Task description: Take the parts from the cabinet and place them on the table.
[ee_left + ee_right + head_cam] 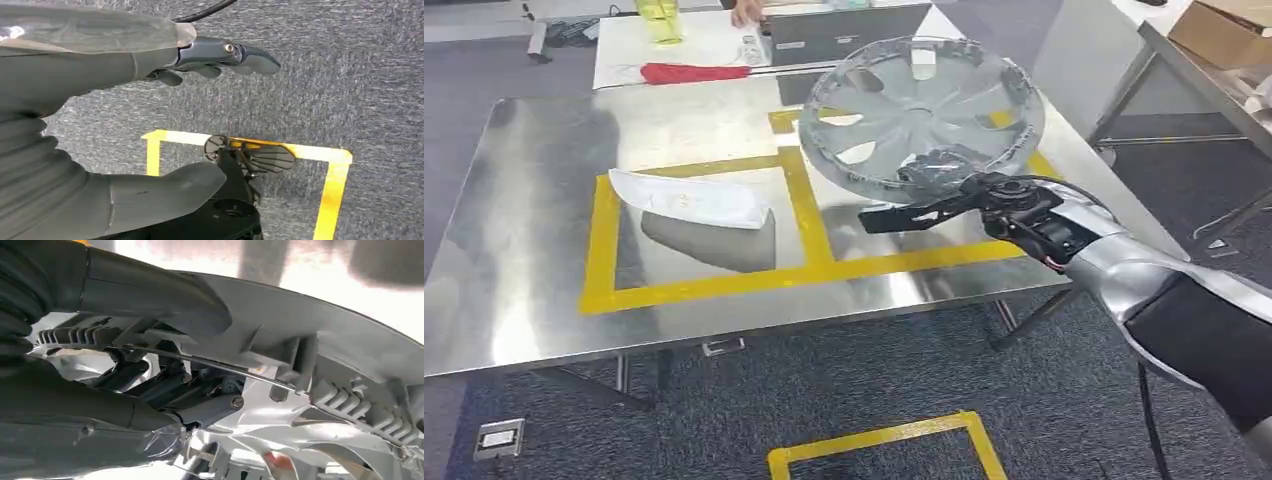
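My right hand (984, 195) grips the wheel cover (924, 110) by its near rim, holding it tilted above the tabletop (544, 290), at about two o'clock from the white part (689, 200) lying in the left yellow-taped square. My left hand (210, 55) hangs over the carpet, fingers apart, holding nothing. My worry: the rim grip looks shallow, so the cover could pivot, slip, or strike the tabletop edge-first.

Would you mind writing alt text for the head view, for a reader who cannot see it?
The robot's right hand holds a silver hubcap tilted above a shiny steel table, over the right of two yellow-taped squares. A white curved part lies in the left square.
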Robot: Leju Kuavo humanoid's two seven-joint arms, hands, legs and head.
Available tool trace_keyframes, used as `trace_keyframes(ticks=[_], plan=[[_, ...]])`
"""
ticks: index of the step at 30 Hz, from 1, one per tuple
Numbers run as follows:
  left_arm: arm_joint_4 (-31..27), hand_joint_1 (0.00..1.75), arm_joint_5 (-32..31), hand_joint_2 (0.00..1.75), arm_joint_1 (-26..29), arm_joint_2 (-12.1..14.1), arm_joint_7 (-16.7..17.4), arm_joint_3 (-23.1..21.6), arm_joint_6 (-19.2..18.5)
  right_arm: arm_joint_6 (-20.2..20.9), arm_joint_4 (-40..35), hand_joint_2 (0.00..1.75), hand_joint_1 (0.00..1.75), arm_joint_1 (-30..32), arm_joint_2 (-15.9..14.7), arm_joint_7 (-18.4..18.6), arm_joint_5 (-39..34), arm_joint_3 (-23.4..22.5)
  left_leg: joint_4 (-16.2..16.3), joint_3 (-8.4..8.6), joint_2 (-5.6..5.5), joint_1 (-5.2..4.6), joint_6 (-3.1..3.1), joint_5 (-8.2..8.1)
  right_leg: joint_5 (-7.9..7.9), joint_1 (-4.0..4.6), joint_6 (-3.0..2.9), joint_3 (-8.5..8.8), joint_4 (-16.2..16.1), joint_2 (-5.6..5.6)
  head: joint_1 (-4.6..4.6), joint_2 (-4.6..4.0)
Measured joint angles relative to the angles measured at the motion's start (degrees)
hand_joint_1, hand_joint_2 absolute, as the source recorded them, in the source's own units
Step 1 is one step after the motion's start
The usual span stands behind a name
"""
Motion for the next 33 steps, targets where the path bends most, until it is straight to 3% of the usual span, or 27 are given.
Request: trace_keyframes(ticks=[7, 15, 24, 33], plan=[[0.0, 0.0, 0.7, 1.75, 0.1, 0.0, -0.5, 0.0, 0.1, -1.4, 4.3, 1.75, 1.75, -0.6, 0.0, 0.4, -3.3, -2.1, 0.0, 0.02, 0.03, 0.0, 0.0, 0.0, 0.01, 0.0, 0.0, 0.0, 0.0, 0.03, 0.05, 0.0], [0.0, 0.0, 1.2, 1.75, 0.3, 0.0, -4.0, 0.0, 0.4, -2.7, 7.7, 1.75, 1.75, -0.6, 0.0, 1.7, -6.2, -4.5, 0.0, 0.02, 0.03, 0.0, -0.01, 0.01, 0.01, 0.0, 0.0, 0.01, 0.0, 0.03, -0.02, 0.0], [0.0, 0.0, 1.3, 1.75, 0.3, 0.0, -4.5, 0.0, 0.6, -2.9, 9.8, 1.75, 1.75, -0.6, 0.0, 1.6, -6.5, -6.0, 0.0, 0.04, 0.04, 0.0, -0.02, 0.01, 0.01, 0.0, -0.01, 0.0, 0.0, 0.03, -0.02, 0.0], [0.0, 0.0, -0.3, 1.75, -0.4, -0.1, -7.6, -0.3, 6.7, -3.6, 11.1, 1.75, 1.75, -0.5, 0.0, 0.5, -8.2, -7.0, -0.1, 0.06, 0.03, 0.0, -0.02, 0.02, 0.01, 0.0, -0.01, 0.01, 0.0, 0.03, -0.02, 0.0]])
